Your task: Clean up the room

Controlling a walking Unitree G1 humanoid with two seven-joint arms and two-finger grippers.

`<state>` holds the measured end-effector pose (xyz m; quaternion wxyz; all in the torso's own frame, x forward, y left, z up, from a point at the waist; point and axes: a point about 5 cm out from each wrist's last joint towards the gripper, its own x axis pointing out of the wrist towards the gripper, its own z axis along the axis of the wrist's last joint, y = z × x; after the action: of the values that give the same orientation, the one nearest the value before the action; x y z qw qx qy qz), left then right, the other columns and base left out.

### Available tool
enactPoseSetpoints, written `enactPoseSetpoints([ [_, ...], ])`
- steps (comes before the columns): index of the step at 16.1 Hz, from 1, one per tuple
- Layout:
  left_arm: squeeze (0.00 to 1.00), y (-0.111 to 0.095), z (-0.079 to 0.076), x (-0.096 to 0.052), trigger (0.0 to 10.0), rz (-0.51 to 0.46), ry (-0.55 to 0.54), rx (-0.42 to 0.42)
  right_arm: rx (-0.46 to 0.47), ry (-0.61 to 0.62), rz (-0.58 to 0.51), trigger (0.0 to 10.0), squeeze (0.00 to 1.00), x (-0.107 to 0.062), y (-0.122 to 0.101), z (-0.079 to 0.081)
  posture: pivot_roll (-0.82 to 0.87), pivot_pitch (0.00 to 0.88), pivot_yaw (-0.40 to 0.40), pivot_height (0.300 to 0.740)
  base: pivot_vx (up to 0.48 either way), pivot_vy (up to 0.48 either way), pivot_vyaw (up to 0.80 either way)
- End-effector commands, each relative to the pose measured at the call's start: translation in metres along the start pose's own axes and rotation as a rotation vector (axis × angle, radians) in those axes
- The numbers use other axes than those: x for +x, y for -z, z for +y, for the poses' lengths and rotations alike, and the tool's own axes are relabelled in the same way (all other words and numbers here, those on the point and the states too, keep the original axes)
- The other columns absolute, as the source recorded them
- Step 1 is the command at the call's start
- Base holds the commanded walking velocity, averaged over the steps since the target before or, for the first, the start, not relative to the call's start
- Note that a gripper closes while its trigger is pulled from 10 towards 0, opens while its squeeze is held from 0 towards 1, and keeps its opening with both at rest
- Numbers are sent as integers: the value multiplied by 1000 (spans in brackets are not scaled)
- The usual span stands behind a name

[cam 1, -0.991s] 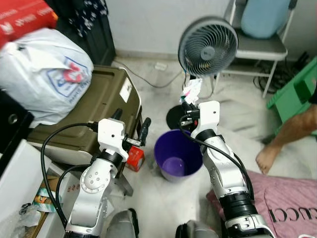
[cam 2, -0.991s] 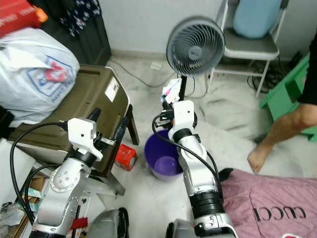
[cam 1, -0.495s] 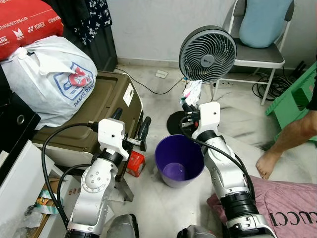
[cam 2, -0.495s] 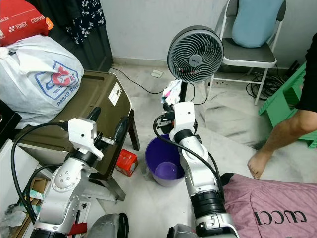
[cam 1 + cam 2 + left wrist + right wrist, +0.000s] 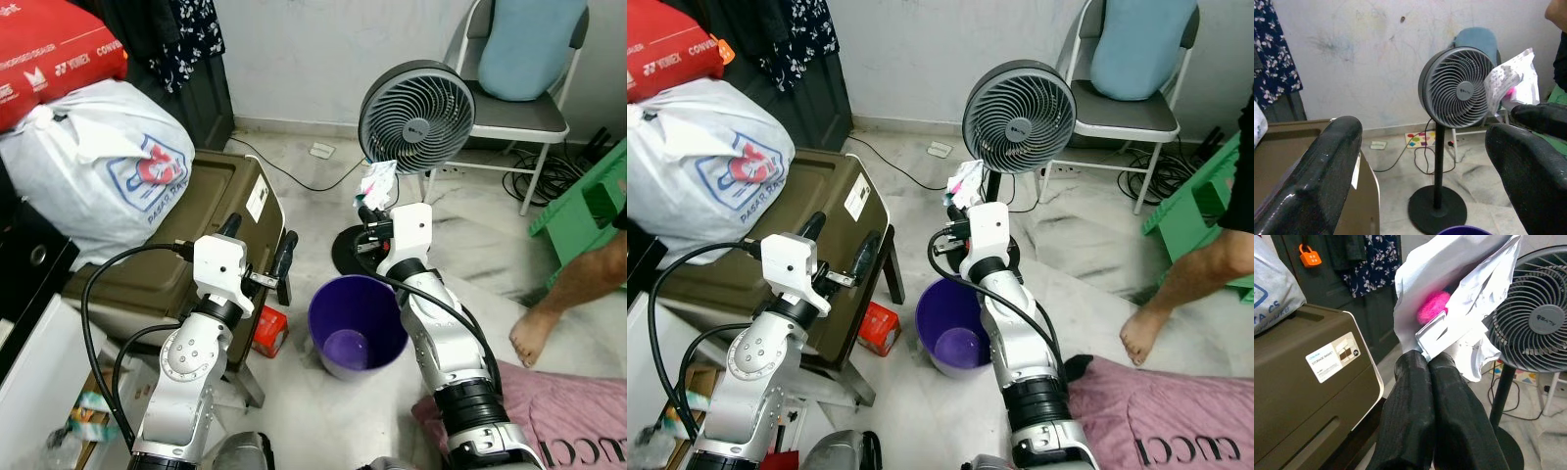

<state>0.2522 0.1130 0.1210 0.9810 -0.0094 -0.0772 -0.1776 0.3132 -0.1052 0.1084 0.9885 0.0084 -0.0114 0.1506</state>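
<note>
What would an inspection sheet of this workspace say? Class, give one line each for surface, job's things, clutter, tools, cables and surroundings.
Surface: pale marbled floor.
Job's things: crumpled wrapper pinched above the purple bin, which stands upright and open.
Clutter: red carton beside the bin; white plastic bag on the olive storage box; pink cloth.
Tools: right tool shut on the wrapper; left tool open, holding nothing.
Cables: cord across the floor; coil under the chair.
Surroundings: standing fan; a person's leg; green crate.
</note>
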Motion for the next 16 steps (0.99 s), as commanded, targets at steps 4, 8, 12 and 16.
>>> enactPoseSetpoints([
  [4, 0, 3, 2, -1, 10000, 10, -4, 17, -4, -7, -15, 10000, 0, 3, -3, 0, -24, 25, 20, 740, 263, 0, 0],
  [8, 0, 4, 2, -2, 10000, 13, -1, 14, -5, -7, -16, 10000, 0, 4, -3, 0, -25, 29, 20, 740, 286, 0, 0],
  [12, 0, 4, 2, -2, 10000, 14, -2, 15, -6, -6, -14, 10000, 0, 4, -3, 0, -25, 31, 21, 740, 298, 0, 0],
  [16, 0, 6, 5, -2, 10000, 28, -41, 23, -7, -4, -11, 10000, 0, 4, -2, 0, -23, 33, 21, 740, 0, 0, 0],
])
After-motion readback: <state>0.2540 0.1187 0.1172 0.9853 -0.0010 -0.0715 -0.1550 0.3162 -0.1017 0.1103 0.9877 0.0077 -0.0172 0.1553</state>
